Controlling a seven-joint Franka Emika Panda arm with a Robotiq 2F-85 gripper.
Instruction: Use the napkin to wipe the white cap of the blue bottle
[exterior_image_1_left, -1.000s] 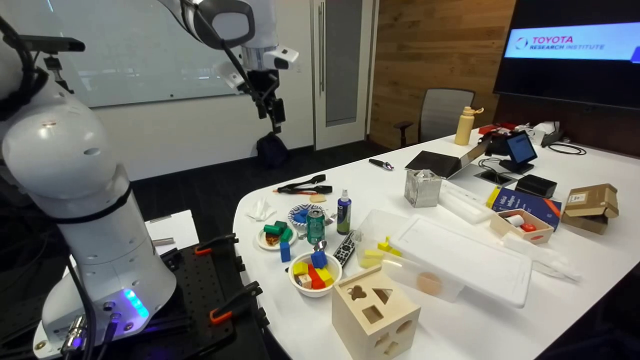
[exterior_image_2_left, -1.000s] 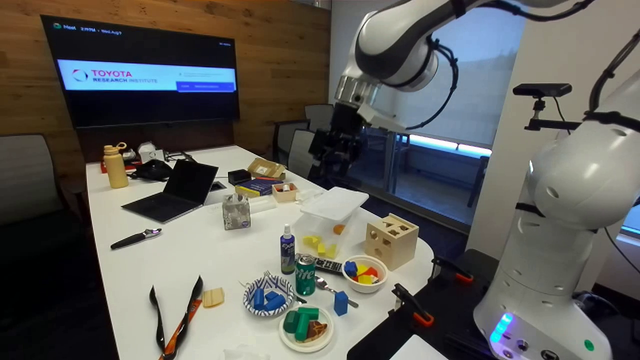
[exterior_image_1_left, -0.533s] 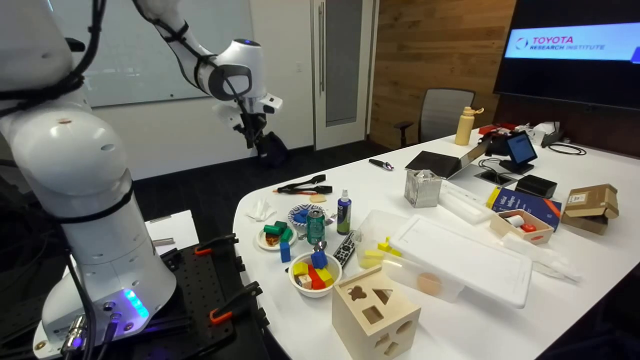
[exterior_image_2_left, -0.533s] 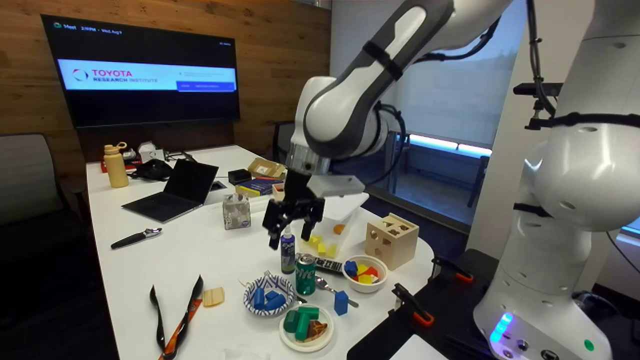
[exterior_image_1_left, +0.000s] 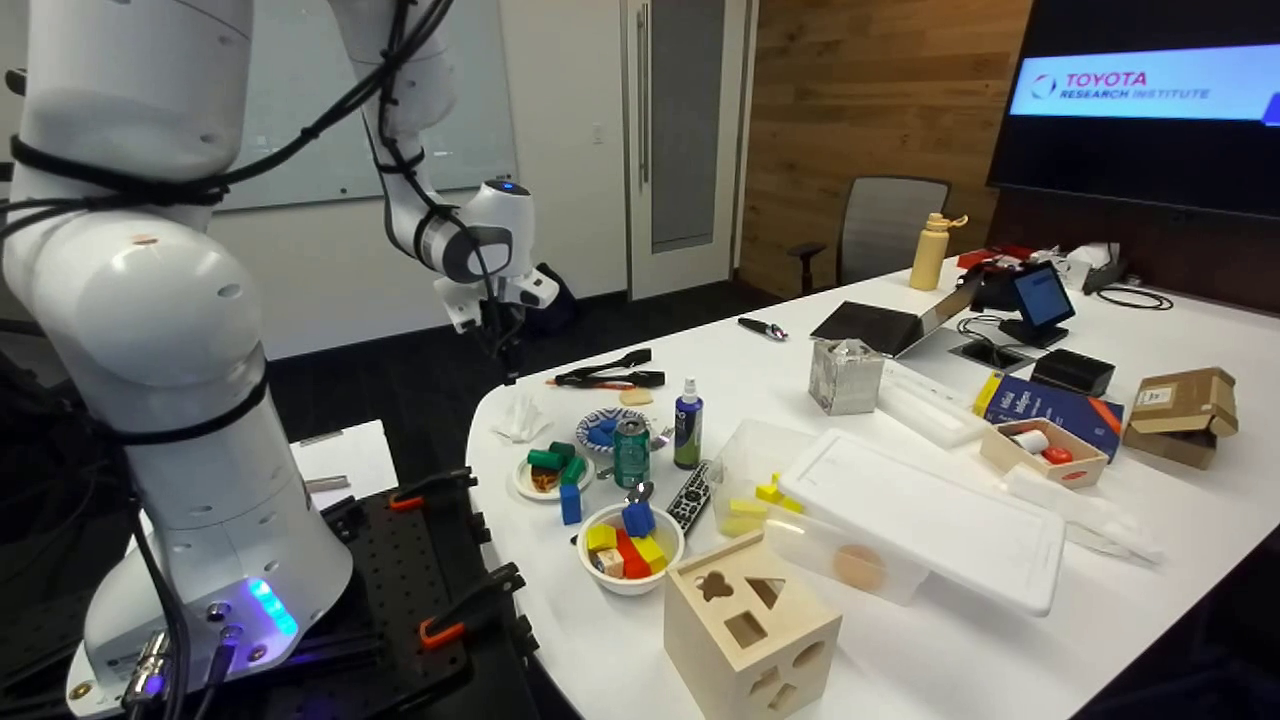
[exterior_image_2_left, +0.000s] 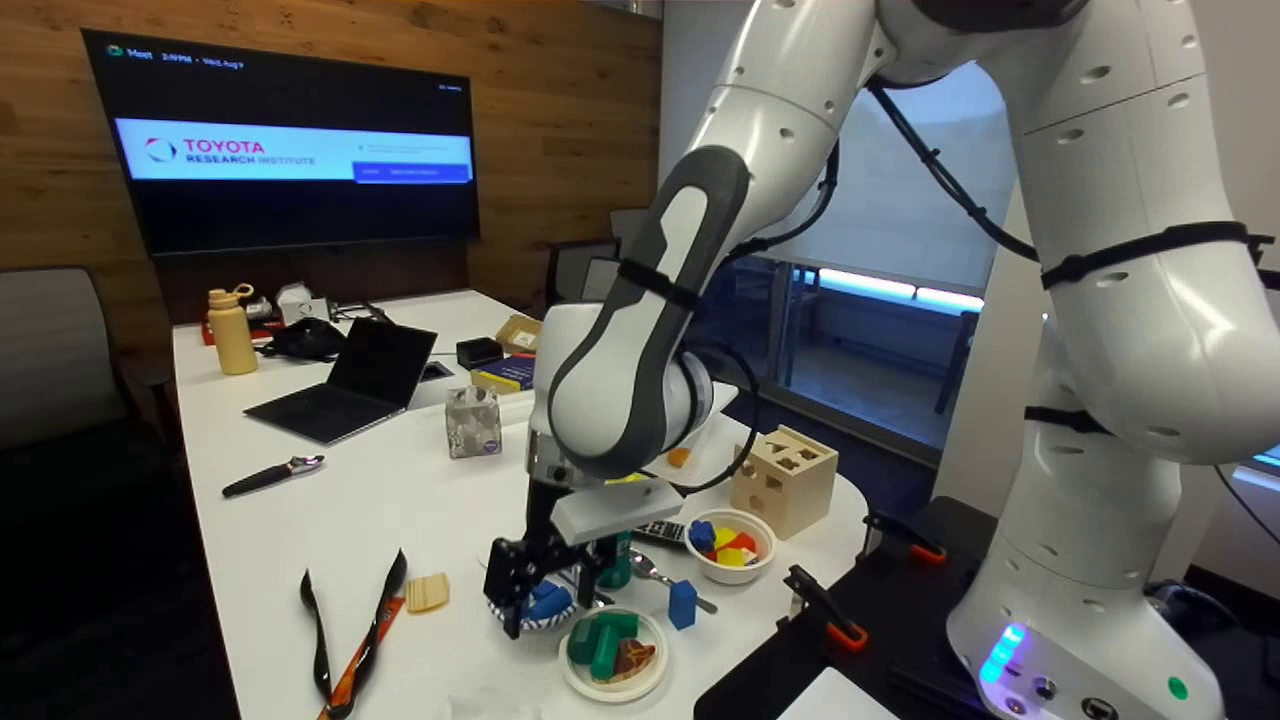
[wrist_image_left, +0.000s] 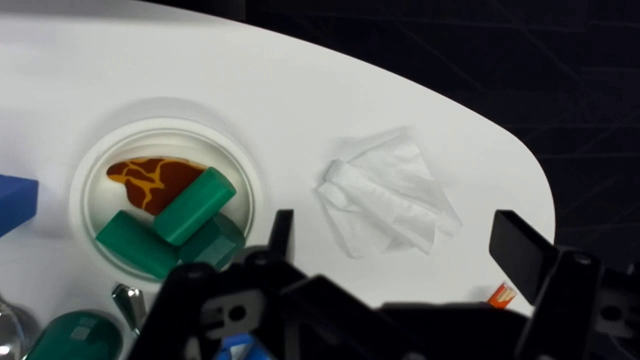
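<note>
The white crumpled napkin (wrist_image_left: 385, 195) lies on the table near its edge; it also shows in both exterior views (exterior_image_1_left: 522, 420) (exterior_image_2_left: 490, 704). My gripper (wrist_image_left: 397, 227) is open and empty above the table, its fingers spread to either side of the napkin in the wrist view, not touching it. The gripper also shows in an exterior view (exterior_image_2_left: 548, 612), over the patterned bowl area. The slim blue bottle (exterior_image_1_left: 688, 435) stands upright with its white cap (exterior_image_1_left: 690, 387) on top. In an exterior view the arm hides the bottle.
A plate (wrist_image_left: 80, 200) with green blocks and toy food sits beside the napkin. A green can (exterior_image_1_left: 631, 455), a patterned bowl (exterior_image_1_left: 585, 440), a blue block (exterior_image_1_left: 570, 504) and black tongs (exterior_image_1_left: 610, 372) are nearby. A white bowl of blocks (exterior_image_1_left: 672, 560) stands closer to the wooden cube (exterior_image_1_left: 750, 640).
The arm has swung round and come down from high above the table toward the napkin's corner. The gripper stays open. The table objects have not moved.
</note>
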